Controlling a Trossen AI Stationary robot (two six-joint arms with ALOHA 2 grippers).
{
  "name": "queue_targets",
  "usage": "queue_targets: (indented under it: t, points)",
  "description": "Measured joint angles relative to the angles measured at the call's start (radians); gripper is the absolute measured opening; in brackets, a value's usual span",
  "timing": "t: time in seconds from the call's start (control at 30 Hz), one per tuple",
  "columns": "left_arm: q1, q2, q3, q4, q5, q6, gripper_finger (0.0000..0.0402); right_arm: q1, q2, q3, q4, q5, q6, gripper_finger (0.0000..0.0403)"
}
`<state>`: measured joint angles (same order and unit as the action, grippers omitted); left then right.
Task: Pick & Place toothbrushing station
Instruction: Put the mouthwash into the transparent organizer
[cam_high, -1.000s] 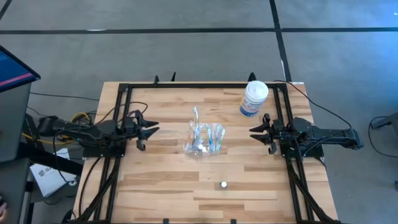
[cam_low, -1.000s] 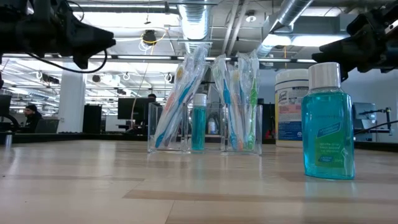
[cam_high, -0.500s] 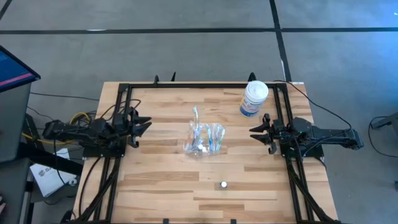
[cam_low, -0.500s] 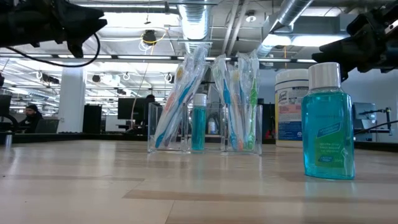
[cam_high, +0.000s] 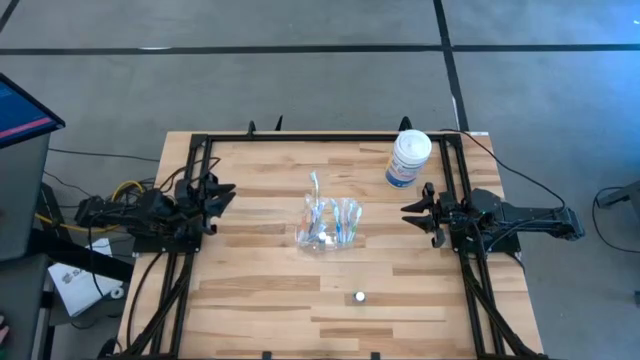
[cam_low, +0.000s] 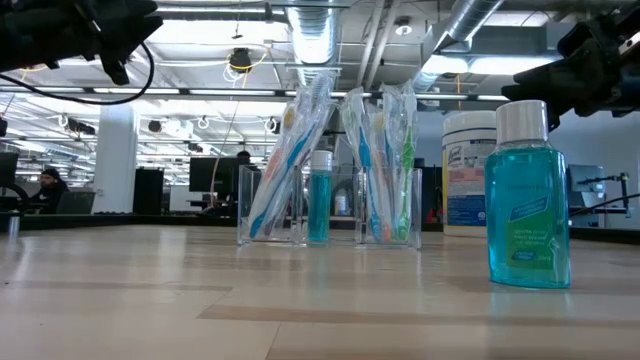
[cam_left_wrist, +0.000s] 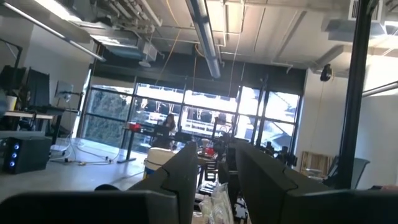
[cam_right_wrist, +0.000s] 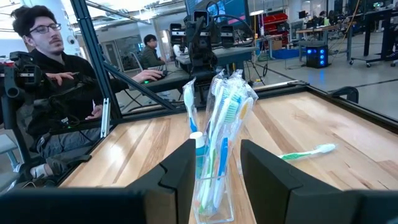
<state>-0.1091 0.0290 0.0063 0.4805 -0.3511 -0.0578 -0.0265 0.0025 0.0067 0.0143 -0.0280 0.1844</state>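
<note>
The toothbrushing station stands upright on its base in the middle of the wooden table. It is a clear plastic holder with several white-and-blue toothbrushes and a small clear tube of blue liquid. It also shows in the low view and the right wrist view. My left gripper is open, above the table's left side, tipped upward and well clear of the station. My right gripper is open at the table's right side, level, pointing at the station.
A large white tub with a blue label stands at the far right. A bottle of blue mouthwash stands near the front edge. A loose toothbrush lies beyond the station. People sit past the table's left edge.
My left gripper has drawn back from the station toward the table's left edge and has risen. My right gripper and the station have kept still.
</note>
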Motion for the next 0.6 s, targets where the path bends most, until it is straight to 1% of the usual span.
queue_targets:
  t: [0.6]
  points:
    - [0.0,-0.028,0.0,0.001,0.0,0.0,0.0104,0.0,0.0,0.0,0.0,0.0,0.0,0.0118]
